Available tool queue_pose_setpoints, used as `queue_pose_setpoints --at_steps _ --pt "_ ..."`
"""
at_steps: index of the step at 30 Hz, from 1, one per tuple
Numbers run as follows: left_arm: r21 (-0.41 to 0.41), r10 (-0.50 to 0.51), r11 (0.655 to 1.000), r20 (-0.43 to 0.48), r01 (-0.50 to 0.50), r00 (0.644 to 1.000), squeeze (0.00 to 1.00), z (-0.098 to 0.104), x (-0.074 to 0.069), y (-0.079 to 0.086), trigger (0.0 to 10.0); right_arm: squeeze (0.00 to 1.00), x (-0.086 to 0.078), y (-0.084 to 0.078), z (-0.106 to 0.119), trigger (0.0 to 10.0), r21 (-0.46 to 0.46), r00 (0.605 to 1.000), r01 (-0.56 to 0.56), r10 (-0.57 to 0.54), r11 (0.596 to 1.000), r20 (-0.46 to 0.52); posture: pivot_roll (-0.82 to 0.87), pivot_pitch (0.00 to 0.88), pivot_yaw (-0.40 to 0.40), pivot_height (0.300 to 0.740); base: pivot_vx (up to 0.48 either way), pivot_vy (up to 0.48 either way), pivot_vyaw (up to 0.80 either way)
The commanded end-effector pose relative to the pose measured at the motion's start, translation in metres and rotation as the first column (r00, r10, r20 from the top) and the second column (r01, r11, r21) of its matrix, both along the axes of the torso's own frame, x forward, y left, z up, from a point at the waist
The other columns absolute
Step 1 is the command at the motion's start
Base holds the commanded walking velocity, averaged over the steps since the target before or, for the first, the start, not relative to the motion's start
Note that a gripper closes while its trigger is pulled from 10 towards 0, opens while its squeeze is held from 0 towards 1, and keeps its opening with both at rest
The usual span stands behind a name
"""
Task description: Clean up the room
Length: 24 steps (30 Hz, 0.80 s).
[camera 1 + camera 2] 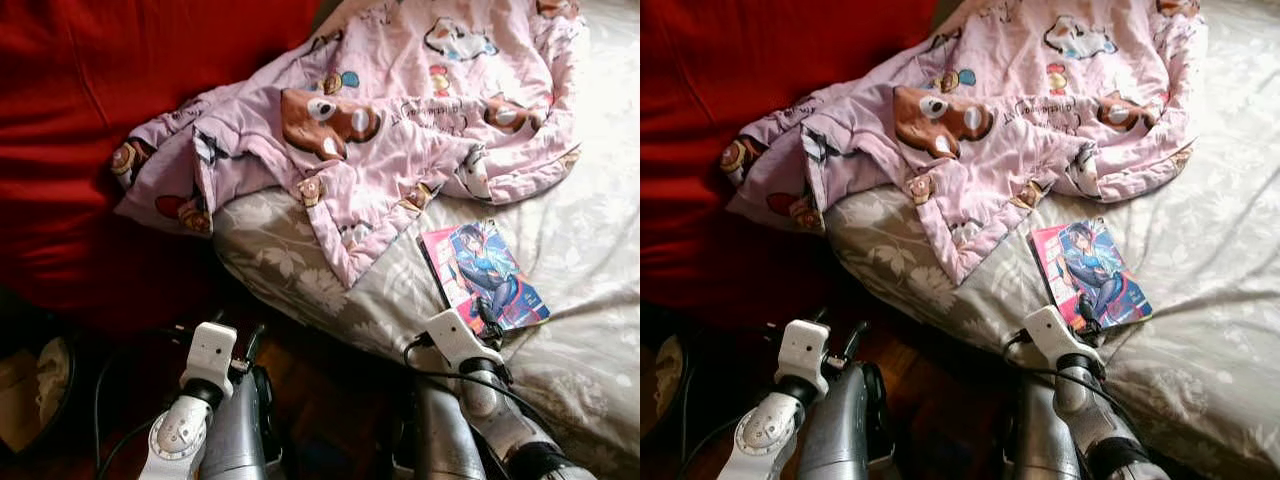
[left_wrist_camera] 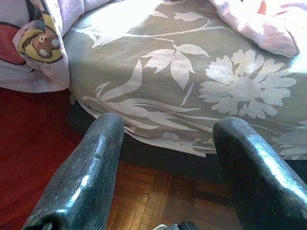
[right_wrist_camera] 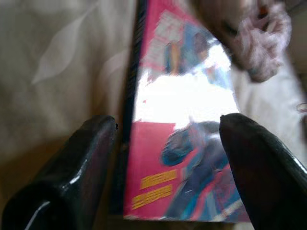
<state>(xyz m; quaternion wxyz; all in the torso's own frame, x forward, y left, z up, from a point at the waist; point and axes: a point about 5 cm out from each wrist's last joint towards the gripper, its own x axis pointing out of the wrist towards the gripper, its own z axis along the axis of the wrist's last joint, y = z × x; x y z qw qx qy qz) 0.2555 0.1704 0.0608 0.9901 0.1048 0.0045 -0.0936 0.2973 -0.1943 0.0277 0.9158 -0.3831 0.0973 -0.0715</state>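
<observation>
A glossy pink comic book (image 1: 485,275) lies flat on the bed's grey floral sheet (image 1: 590,230), near its front edge. My right gripper (image 3: 168,120) is open at the book's near end, and the cover lies just ahead of its two black fingers. A crumpled pink blanket (image 1: 400,110) with cartoon bears is spread over the bed behind the book, and one corner hangs off the left side. My left gripper (image 2: 169,120) is open and holds nothing. It hovers high over the floor, facing the bed's corner.
A large red cushion or sofa (image 1: 80,120) fills the left side, against the bed. Dark parquet floor (image 1: 320,390) lies below the bed's edge between my arms. A dark rounded object (image 1: 35,385) sits on the floor at far left.
</observation>
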Motion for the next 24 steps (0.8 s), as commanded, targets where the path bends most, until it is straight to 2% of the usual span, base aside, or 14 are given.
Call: queue_pose_setpoints --at_steps 1,8,9,11,14,24 --pt "0.012 -0.006 1.000 -0.032 0.006 0.999 0.00 -0.007 -0.005 0.001 10.0 0.00 -0.004 -0.005 0.001 10.0 -0.031 1.000 0.014 -0.013 0.999 0.015 0.13 0.281 0.004 0.560 0.000 0.000 0.00" --pt "0.017 -0.014 1.000 -0.033 0.014 0.999 0.00 -0.007 -0.005 0.000 10.0 0.00 -0.013 -0.008 0.005 10.0 -0.113 0.999 -0.014 0.017 0.993 0.031 0.12 0.283 -0.001 0.560 0.000 0.000 0.00" --pt "0.017 -0.014 1.000 -0.033 0.014 0.999 0.00 -0.007 -0.005 0.000 10.0 0.00 -0.013 -0.008 0.005 10.0 -0.113 0.999 -0.014 0.017 0.993 0.031 0.12 0.283 -0.001 0.560 0.000 0.000 0.00" --pt "0.017 -0.014 1.000 -0.036 0.015 0.999 0.00 -0.008 -0.006 -0.001 10.0 0.00 -0.022 -0.010 -0.003 10.0 -0.112 1.000 -0.014 0.011 0.994 -0.029 0.12 0.284 -0.002 0.560 0.000 0.000 0.00" --pt "0.017 -0.015 1.000 -0.036 0.015 0.999 0.00 -0.008 -0.006 -0.001 10.0 0.00 -0.024 -0.010 -0.006 10.0 -0.111 0.998 -0.017 0.011 0.994 -0.055 0.12 0.282 -0.001 0.560 0.000 0.000 0.00" --pt "0.019 -0.014 1.000 -0.032 0.015 0.999 0.00 -0.008 -0.006 0.000 10.0 0.00 -0.021 -0.004 -0.005 10.0 -0.082 0.997 -0.044 0.037 0.996 -0.074 0.13 0.277 0.001 0.560 0.000 0.000 0.00"
